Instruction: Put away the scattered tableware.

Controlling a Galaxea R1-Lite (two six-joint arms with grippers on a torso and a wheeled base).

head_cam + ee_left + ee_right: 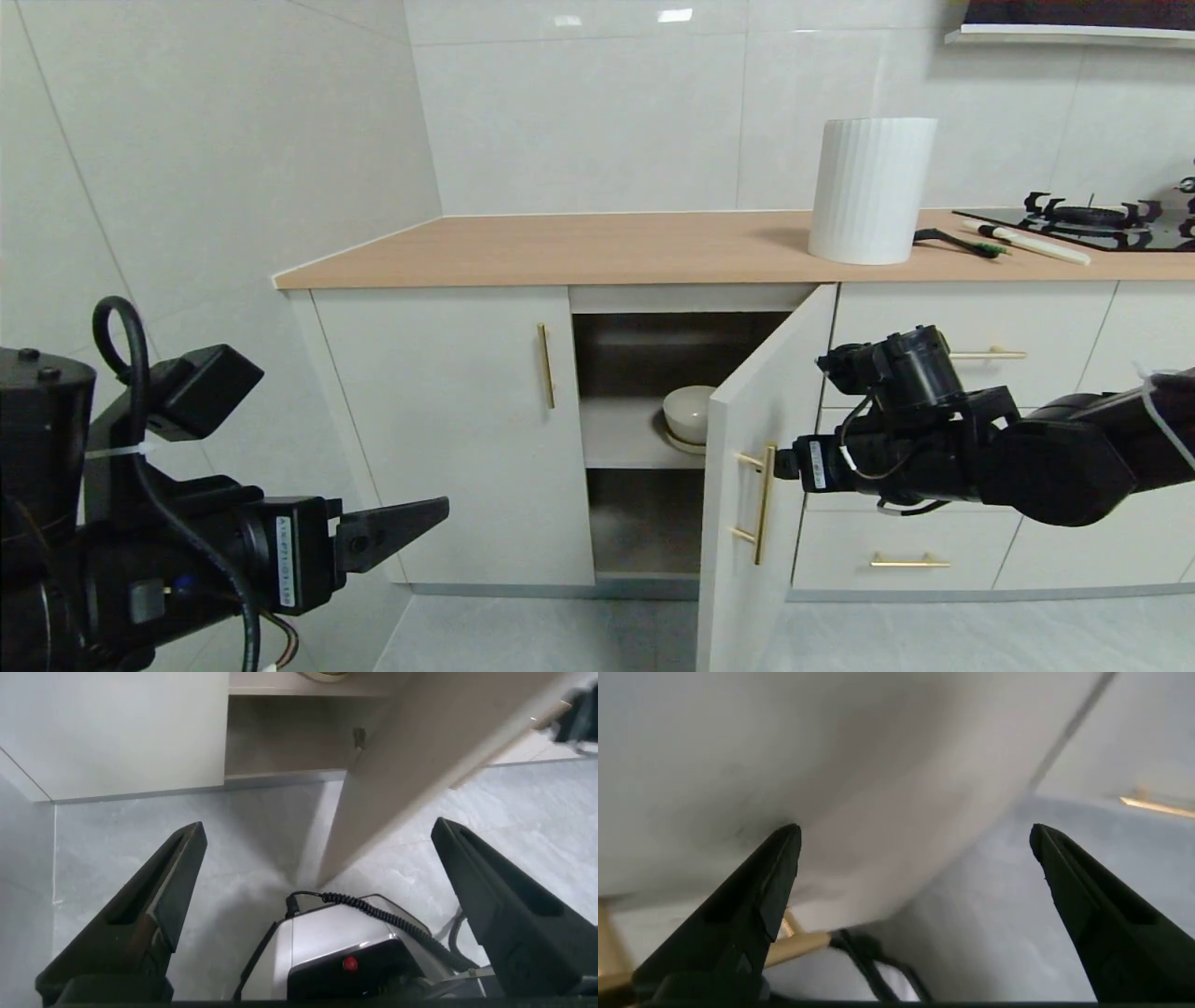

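A ribbed white canister [871,189] stands on the wooden counter [579,247], black hob [1111,235] nearby

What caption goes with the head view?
Right claw by the handle of the open cabinet door, a bowl inside.

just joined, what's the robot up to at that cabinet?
The right gripper is at the gold handle of the open cabinet door. It is open, not clamped on the handle. Inside, a white bowl sits on the shelf. The left gripper hangs low to the left, open and empty. A couple of utensils lie on the counter beside a white ribbed container.
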